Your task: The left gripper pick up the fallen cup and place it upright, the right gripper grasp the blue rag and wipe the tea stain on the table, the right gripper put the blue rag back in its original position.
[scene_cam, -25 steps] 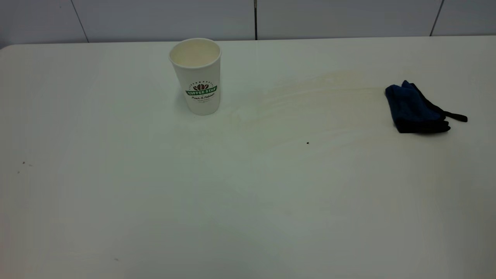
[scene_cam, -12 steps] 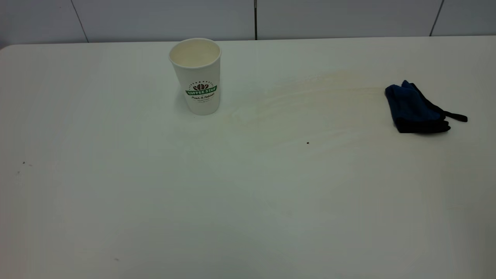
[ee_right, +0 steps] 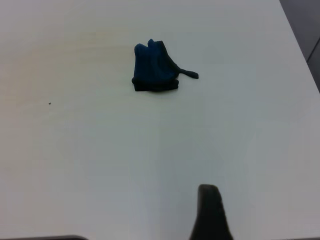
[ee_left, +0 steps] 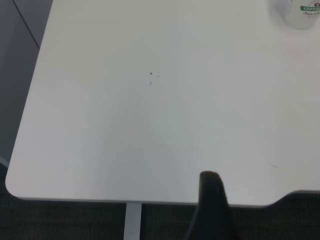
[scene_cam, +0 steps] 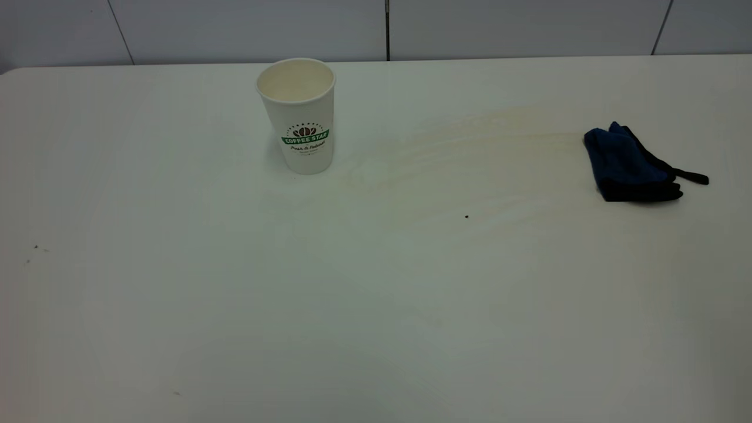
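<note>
The cup (scene_cam: 299, 114) stands upright at the back left of the table (scene_cam: 376, 305), mouth up, logo facing me; its base also shows in the left wrist view (ee_left: 301, 11). The blue rag (scene_cam: 628, 164) lies bunched at the right, its black loop strap pointing right; it also shows in the right wrist view (ee_right: 154, 67). Between them only a faint tan smear of the tea stain (scene_cam: 470, 158) remains; no brown puddle shows. Only a black tip of the left gripper (ee_left: 211, 197) shows, at the table's near left edge. Only a tip of the right gripper (ee_right: 209, 207) shows, well short of the rag.
A tiny black speck (scene_cam: 466, 217) lies in front of the smear, and a few specks (scene_cam: 35, 247) sit at the left. The table's rounded corner (ee_left: 15, 187) and a white leg (ee_left: 133, 222) show below the left arm. A grey panelled wall runs behind the table.
</note>
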### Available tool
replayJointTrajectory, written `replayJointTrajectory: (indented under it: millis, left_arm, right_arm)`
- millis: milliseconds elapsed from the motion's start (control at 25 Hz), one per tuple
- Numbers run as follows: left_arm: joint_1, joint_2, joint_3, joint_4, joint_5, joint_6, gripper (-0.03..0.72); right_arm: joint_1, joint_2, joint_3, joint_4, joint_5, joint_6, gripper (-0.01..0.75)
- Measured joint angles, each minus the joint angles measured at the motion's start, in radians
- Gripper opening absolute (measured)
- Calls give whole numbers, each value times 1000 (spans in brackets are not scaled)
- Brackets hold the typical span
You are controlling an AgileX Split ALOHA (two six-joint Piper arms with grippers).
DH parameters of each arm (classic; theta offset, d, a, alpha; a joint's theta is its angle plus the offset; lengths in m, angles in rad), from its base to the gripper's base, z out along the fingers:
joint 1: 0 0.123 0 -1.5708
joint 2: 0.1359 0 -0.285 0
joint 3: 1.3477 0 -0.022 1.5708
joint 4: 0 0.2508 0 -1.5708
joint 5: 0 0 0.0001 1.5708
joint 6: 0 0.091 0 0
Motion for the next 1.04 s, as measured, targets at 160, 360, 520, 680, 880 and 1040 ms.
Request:
replayJointTrajectory:
  millis: [160,360,520,680,880,1040]
  left_arm:
    - [0,0,0,0,0,0,579]
    - [0,0,0,0,0,0,579]
    - [0,0,0,0,0,0,579]
    - [0,0,0,0,0,0,579]
    - [0,0,0,0,0,0,579]
    - [0,0,0,0,0,-1,579]
  right_arm:
    - [0,0,0,2,0,0,580]
    - [0,0,0,7,0,0,580]
    - [0,0,0,7,0,0,580]
    - [0,0,0,7,0,0,580]
    - [0,0,0,7,0,0,579]
    - [0,0,0,7,0,0,563]
